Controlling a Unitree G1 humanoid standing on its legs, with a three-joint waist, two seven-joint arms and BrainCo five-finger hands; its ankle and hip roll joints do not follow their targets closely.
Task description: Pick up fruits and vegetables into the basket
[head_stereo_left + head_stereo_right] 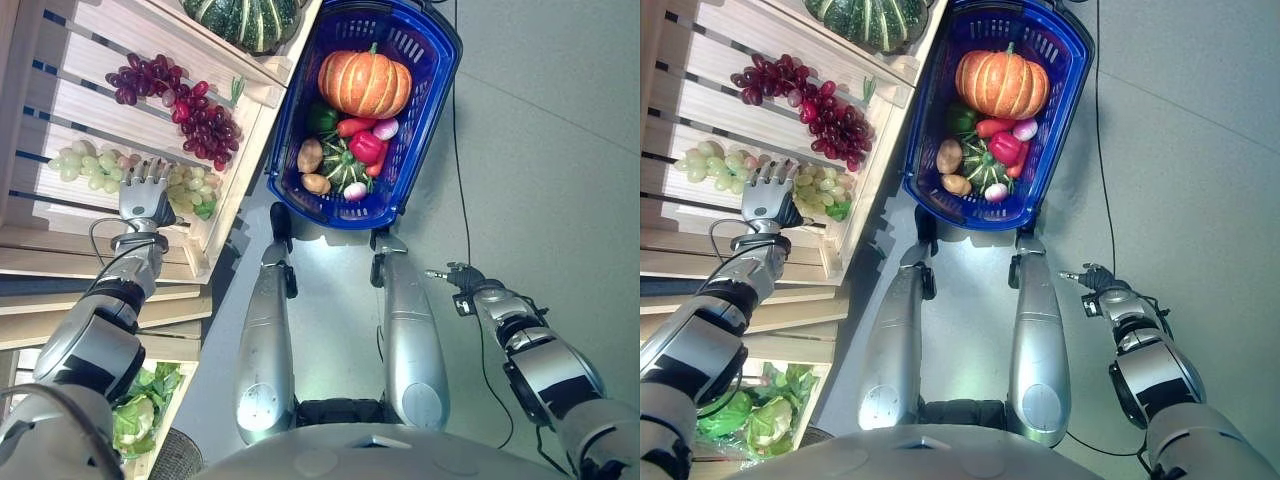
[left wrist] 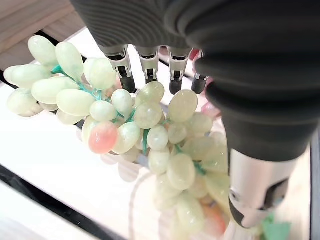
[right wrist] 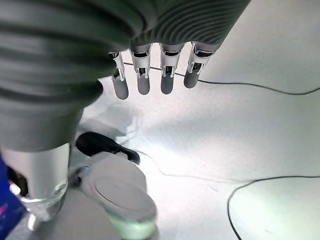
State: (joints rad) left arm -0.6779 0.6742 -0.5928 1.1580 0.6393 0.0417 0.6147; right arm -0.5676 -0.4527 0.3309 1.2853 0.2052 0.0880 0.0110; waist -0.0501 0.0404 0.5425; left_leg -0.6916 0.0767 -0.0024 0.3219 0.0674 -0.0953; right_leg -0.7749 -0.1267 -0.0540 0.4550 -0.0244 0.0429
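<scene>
My left hand (image 1: pixel 143 197) reaches over a wooden display shelf (image 1: pixel 75 110), fingers straight and open just above a bunch of green grapes (image 1: pixel 188 186). In the left wrist view the grapes (image 2: pixel 131 121) lie right under the fingertips (image 2: pixel 149 65), with the thumb (image 2: pixel 257 187) off to one side and nothing gripped. The blue basket (image 1: pixel 286 125) stands on the floor in front of me. It holds an orange pumpkin (image 1: pixel 365 83), a red pepper (image 1: pixel 367 147), a green pepper (image 1: pixel 322 118), a potato (image 1: pixel 310 155) and other small vegetables. My right hand (image 1: pixel 452 274) hangs open over the floor.
Red grapes (image 1: pixel 175 102) lie one shelf board further along, and a green striped squash (image 1: pixel 250 18) sits beyond them. Lettuce (image 1: pixel 140 405) fills a lower crate by my left arm. Grey floor (image 1: pixel 560 150) spreads to the right of the basket.
</scene>
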